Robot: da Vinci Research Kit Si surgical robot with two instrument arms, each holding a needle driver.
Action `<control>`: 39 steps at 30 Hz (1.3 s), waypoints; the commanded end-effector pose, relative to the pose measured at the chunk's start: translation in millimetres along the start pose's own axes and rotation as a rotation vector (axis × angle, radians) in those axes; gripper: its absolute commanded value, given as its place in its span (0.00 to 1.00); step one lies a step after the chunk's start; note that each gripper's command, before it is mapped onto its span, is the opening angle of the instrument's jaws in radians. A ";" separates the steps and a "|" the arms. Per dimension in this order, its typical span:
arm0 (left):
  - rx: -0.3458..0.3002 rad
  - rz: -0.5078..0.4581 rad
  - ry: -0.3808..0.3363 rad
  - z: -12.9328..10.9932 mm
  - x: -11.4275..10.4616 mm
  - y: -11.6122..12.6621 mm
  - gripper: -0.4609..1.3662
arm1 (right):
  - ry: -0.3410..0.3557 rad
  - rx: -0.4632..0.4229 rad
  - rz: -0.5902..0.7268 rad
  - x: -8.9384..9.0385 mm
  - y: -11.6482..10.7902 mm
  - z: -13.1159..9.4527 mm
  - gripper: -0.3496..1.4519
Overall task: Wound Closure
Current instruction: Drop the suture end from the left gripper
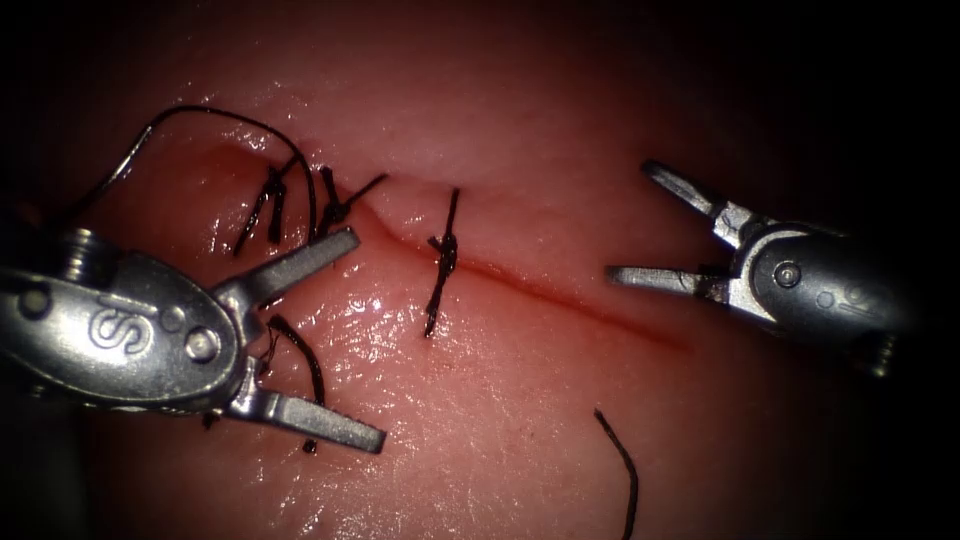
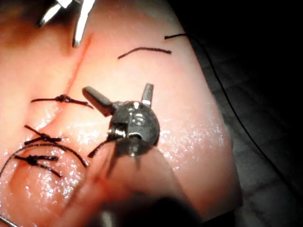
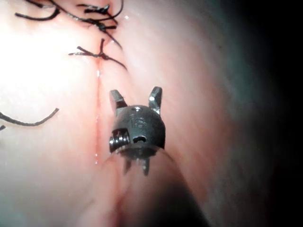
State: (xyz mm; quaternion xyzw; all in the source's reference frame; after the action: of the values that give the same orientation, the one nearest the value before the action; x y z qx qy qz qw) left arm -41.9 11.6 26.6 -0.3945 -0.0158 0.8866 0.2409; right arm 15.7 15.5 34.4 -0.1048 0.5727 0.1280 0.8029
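Tissue [image 1: 520,400] bears knotted stitches [image 1: 442,258] across its cut; left claw [image 1: 355,335] and right claw [image 1: 630,225] gape, released, holding nothing

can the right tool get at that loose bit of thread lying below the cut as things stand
Probably yes. The right tool has its jaws open and empty, and the loose thread piece lies on bare tissue with nothing between them; the left tool is well off.

The light lands in the middle of the tissue [image 1: 520,400] and the edges fade to black. Wet spots shine white beside the left end effector [image 1: 355,335]. In the right wrist view one patch of tissue glows very bright, and the near shaft looks blurry.
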 end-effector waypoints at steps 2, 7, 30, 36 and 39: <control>-0.001 -0.001 -0.001 -0.3 -0.2 -0.1 0.67 | -0.003 0.011 0.000 0.1 -0.1 0.1 0.86; 0.025 -0.010 -0.011 -0.5 -0.4 -0.2 0.67 | -0.003 0.011 0.000 0.2 -0.2 0.2 0.85; 0.260 -0.107 -0.079 -4.0 -4.5 -3.9 0.60 | -0.003 0.011 0.012 0.3 -0.4 0.2 0.85; 0.267 -0.108 -0.080 -4.2 -5.0 -4.0 0.60 | -0.002 0.010 0.011 0.3 -0.5 0.3 0.85; 0.268 -0.106 -0.079 -4.2 -5.3 -4.0 0.61 | -0.002 0.011 0.011 0.3 -0.5 0.3 0.86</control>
State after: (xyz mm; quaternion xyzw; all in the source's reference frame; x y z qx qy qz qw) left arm -34.2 12.3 28.2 -0.3223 0.0704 0.8819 0.3369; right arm 16.2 15.1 34.2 -0.0997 0.5727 0.1316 0.8030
